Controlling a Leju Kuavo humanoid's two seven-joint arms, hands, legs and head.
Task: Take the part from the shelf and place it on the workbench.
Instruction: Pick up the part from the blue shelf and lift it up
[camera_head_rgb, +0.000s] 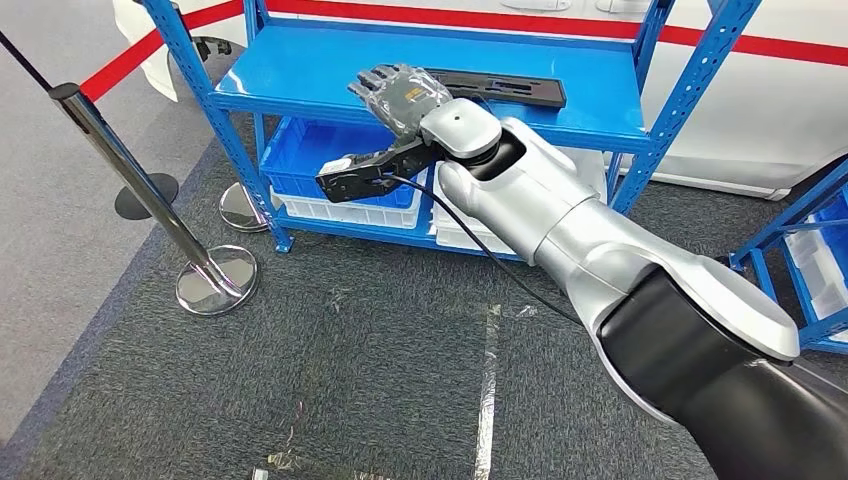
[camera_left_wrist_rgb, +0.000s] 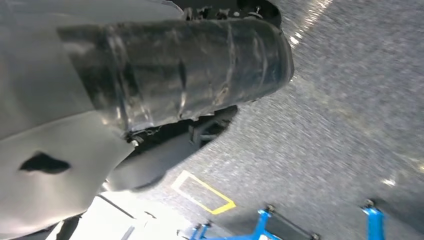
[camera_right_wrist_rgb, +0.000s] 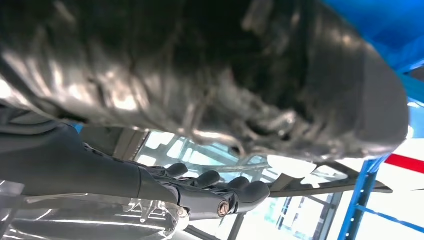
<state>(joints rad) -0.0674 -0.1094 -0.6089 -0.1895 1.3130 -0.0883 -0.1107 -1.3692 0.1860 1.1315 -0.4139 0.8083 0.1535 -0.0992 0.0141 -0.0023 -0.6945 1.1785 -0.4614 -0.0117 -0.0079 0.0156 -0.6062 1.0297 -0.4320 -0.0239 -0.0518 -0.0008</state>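
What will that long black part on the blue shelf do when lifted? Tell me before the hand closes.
The black part looks long, flat and thin, so it is probably rigid and light. Grabbed near one end, it may tilt. It lies flat on the smooth shelf, so it could slide if the right hand pushes it.

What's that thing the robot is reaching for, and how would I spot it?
Find the blue metal shelf in front of the white vehicle. On its top board, just beyond the right hand, lies the part: a long, flat black strip, the lone item there.
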